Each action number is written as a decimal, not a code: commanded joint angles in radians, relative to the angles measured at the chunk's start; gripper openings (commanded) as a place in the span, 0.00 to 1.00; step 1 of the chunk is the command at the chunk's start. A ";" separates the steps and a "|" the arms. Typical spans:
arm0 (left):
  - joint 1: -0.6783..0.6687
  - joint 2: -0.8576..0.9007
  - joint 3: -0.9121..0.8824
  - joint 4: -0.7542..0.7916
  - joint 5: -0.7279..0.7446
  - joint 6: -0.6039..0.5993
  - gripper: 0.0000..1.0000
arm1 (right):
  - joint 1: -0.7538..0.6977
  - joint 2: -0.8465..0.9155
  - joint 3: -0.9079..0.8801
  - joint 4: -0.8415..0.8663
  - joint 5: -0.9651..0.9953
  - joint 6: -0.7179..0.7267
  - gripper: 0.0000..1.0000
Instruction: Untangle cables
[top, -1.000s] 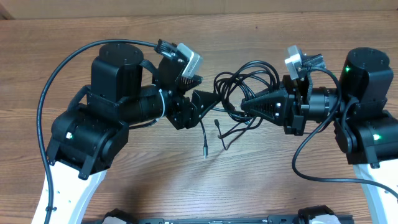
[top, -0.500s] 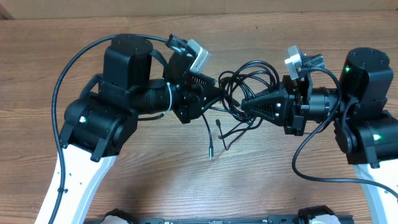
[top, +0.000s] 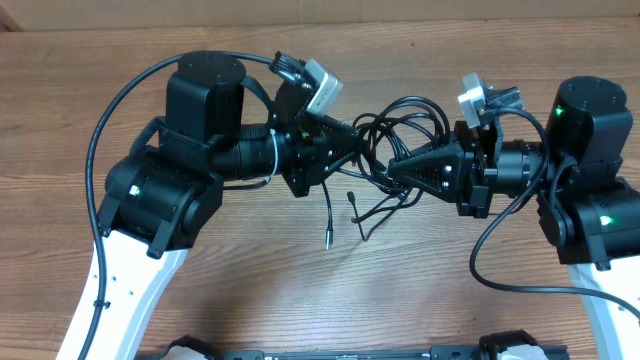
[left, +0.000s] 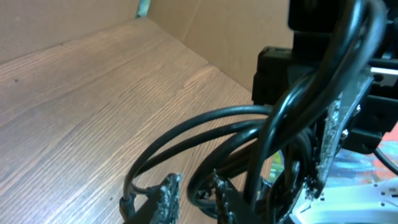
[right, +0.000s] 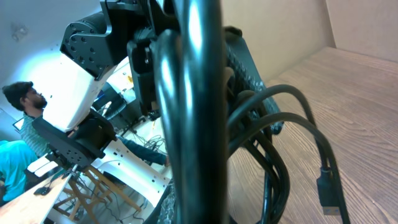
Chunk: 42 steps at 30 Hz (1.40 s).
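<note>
The cables (top: 372, 135) are thin black cords knotted in a bundle between my two grippers, above the middle of the table. Loose plug ends trail toward me, one (top: 327, 241) hanging lowest and another (top: 350, 197) nearer the knot. My left gripper (top: 348, 150) reaches into the bundle's left side. In the left wrist view its fingers (left: 168, 196) stand narrowly apart around a cable loop (left: 205, 121), with a sliver of wood showing between. My right gripper (top: 393, 170) is shut on the bundle's right side. A strand (right: 193, 93) rises straight up from its jaws, and a plug (right: 328, 186) dangles beside it.
The wooden table (top: 250, 290) stretches around both arms. Thick black arm cables loop at the left (top: 95, 160) and at the right (top: 490, 270). A cardboard wall (left: 249, 31) stands at the table's far edge.
My left arm has swung right into the tangle and its jaws have narrowed around a loop. The lowest hanging plug swayed. The right arm has not moved.
</note>
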 joint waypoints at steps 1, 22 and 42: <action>-0.002 0.006 0.015 0.013 0.032 -0.026 0.17 | 0.003 -0.003 0.003 0.007 -0.020 0.000 0.04; -0.035 0.057 0.014 0.041 0.038 -0.026 0.20 | 0.003 -0.003 0.003 0.007 -0.036 -0.001 0.04; -0.036 0.057 0.014 0.070 0.058 -0.026 0.13 | 0.003 -0.003 0.003 0.007 -0.047 -0.001 0.04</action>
